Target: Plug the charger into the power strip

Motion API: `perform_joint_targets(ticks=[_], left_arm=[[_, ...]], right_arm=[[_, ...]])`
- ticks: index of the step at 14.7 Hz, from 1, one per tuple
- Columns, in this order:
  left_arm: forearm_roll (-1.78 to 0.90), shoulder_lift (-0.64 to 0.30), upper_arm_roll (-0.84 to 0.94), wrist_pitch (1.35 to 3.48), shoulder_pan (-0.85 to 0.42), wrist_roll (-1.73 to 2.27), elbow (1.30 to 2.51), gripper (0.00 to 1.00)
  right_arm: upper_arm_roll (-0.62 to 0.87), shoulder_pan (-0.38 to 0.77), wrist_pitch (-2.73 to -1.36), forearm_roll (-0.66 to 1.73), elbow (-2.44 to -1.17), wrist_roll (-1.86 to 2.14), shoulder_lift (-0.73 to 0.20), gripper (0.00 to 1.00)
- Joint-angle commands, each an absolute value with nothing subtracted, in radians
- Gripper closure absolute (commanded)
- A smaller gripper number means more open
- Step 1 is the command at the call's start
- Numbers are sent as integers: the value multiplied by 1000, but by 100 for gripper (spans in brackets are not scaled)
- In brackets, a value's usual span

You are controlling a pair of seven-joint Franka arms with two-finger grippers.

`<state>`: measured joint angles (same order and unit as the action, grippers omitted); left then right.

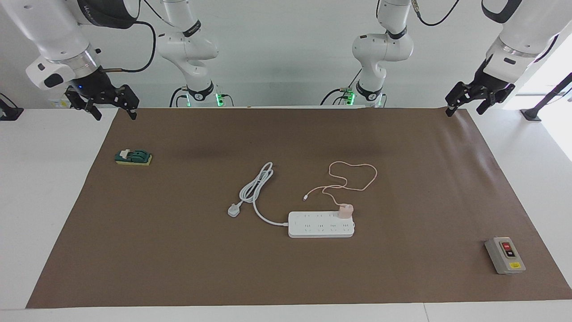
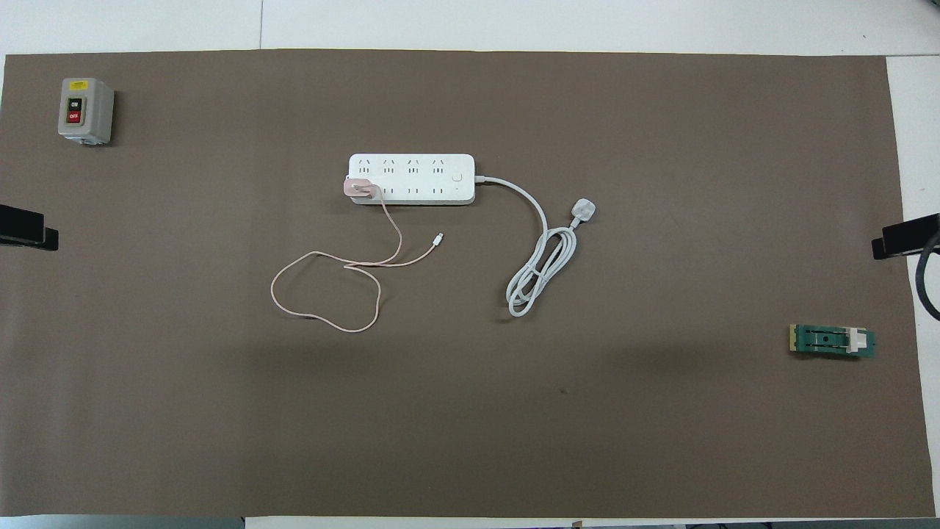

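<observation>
The white power strip (image 1: 321, 226) (image 2: 418, 173) lies flat in the middle of the brown mat. The pale-pink charger (image 1: 345, 210) (image 2: 358, 187) stands upright on the strip, in the socket row nearer the robots, at the strip's end toward the left arm. Its thin pink cable (image 1: 357, 176) (image 2: 323, 290) loops over the mat nearer the robots and ends in a small white connector (image 1: 304, 197). My left gripper (image 1: 465, 109) hangs open over the middle of the mat's edge at the left arm's end. My right gripper (image 1: 114, 112) hangs open over the middle of the mat's edge at the right arm's end. Neither holds anything.
The strip's thick white cord (image 1: 254, 188) (image 2: 540, 275) lies coiled beside it, ending in a three-pin plug (image 1: 233, 210) (image 2: 584, 211). A grey switch box (image 1: 505, 255) (image 2: 84, 110) sits far from the robots at the left arm's end. A green block (image 1: 133, 157) (image 2: 833, 342) lies near the right arm.
</observation>
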<state>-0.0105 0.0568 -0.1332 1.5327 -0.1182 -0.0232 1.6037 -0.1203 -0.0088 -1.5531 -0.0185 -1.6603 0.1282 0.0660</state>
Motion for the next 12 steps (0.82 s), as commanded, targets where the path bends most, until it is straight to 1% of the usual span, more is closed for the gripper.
perform_joint_targets(ticks=[1,5,8,12], left_arm=[[23,34,-144,1516,-159,-41,1597,0],[18,41,-138,1497,-167,-55,1603,0],[17,44,-137,1496,-173,-166,1605,0],[15,46,-137,1483,-182,-146,1606,0]], right_arm=[[-115,-25,-1543,-3,-1677,141,84,0],[-115,-25,-1543,-3,-1677,141,84,0],[-115,-25,-1542,-3,-1677,141,84,0],[-115,-25,-1543,-5,-1677,144,84,0]])
